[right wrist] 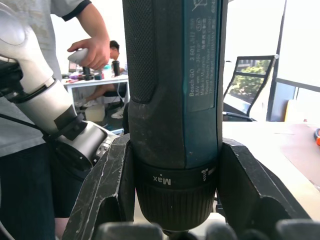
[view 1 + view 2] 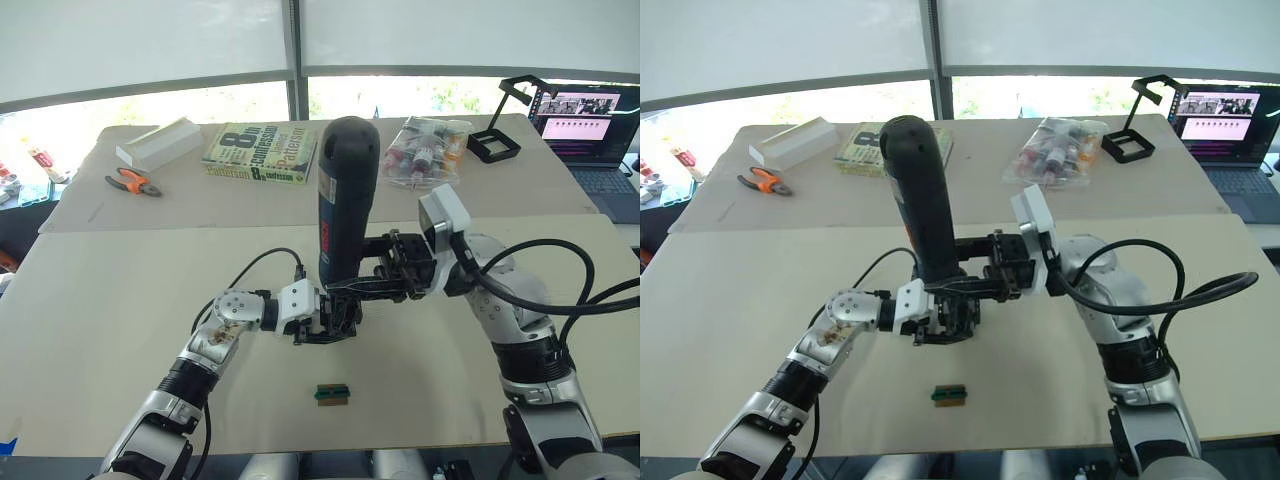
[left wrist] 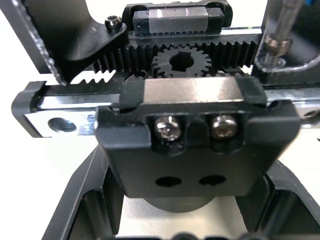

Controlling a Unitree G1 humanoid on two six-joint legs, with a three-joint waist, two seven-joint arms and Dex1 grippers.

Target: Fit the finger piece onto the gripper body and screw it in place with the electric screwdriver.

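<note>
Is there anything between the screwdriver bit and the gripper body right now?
Yes, a screw and the black finger piece. The right gripper holds the electric screwdriver upright directly over the gripper body, which the left gripper holds. In the left wrist view the silver bit comes down at the body's edge with the screw and the finger piece between them.

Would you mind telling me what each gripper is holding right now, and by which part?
The right gripper clamps the electric screwdriver around its lower collar, upright. The left gripper holds the gripper body by its lower part.
</note>
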